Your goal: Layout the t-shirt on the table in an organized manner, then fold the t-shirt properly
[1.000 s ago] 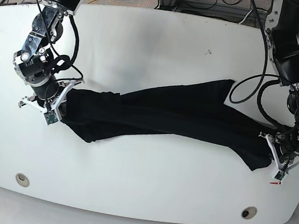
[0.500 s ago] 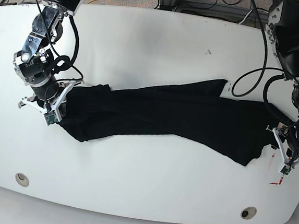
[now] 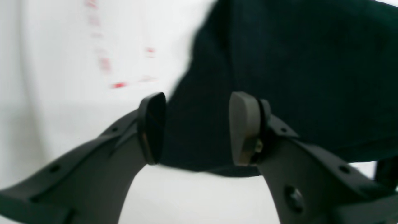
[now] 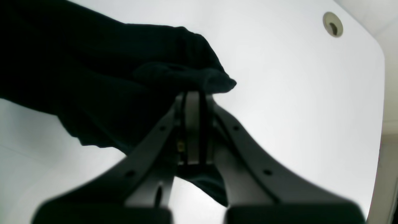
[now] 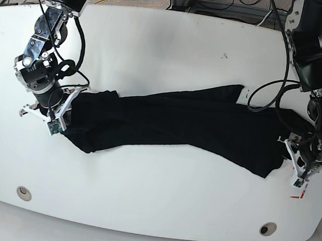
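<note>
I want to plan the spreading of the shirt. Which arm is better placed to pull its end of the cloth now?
The right arm, probably. Its gripper is shut on the t-shirt. The left gripper is open at the other end, holding nothing.

base: high overhead, looks down on the whole table (image 5: 142, 209), both arms in frame | left wrist: low, close behind its fingers (image 3: 152, 124), faces the shirt (image 3: 295, 62) end at the scene's right | right wrist: same closeness, scene's left shirt end, grommet (image 4: 332, 24) beyond
</note>
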Controlling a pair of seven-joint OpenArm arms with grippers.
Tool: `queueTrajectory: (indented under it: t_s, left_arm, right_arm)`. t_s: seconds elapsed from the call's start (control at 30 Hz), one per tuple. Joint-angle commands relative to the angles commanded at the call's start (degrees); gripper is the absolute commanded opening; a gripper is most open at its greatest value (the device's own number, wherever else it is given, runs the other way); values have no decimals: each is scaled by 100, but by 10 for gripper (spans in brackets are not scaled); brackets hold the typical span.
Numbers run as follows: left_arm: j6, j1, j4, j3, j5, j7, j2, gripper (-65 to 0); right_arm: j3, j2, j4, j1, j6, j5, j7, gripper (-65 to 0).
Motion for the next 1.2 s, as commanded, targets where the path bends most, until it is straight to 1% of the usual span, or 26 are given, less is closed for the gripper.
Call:
queueTrajectory:
  t_s: [0.27, 0.4, 0.47, 0.57, 0.63, 0.73, 1.2]
  left_arm:
    - [0, 325, -62, 0, -9, -9, 158, -338]
    - [0, 422, -70, -9, -9, -9, 167, -332]
    - [0, 484, -62, -26, -9, -9, 167, -292]
    - [0, 563, -53, -246, -9, -9, 167, -232]
    - [0, 624, -53, -404, -9, -9, 167, -215]
    - [0, 677, -53, -545, -9, -9, 167, -215]
    - [0, 756, -62, -554, -9, 18, 193, -217]
  right_arm:
    - [0, 0, 0, -18, 0, 0, 0, -648]
    - [0, 0, 0, -26, 0, 0, 0, -648]
    - [0, 0, 0, -35, 0, 0, 0, -648]
    - [0, 0, 0, -35, 0, 0, 0, -648]
    - [0, 0, 0, -35, 0, 0, 0, -648]
    - [0, 0, 0, -44, 0, 0, 0, -648]
    - [0, -9, 0, -53, 0, 0, 0, -648]
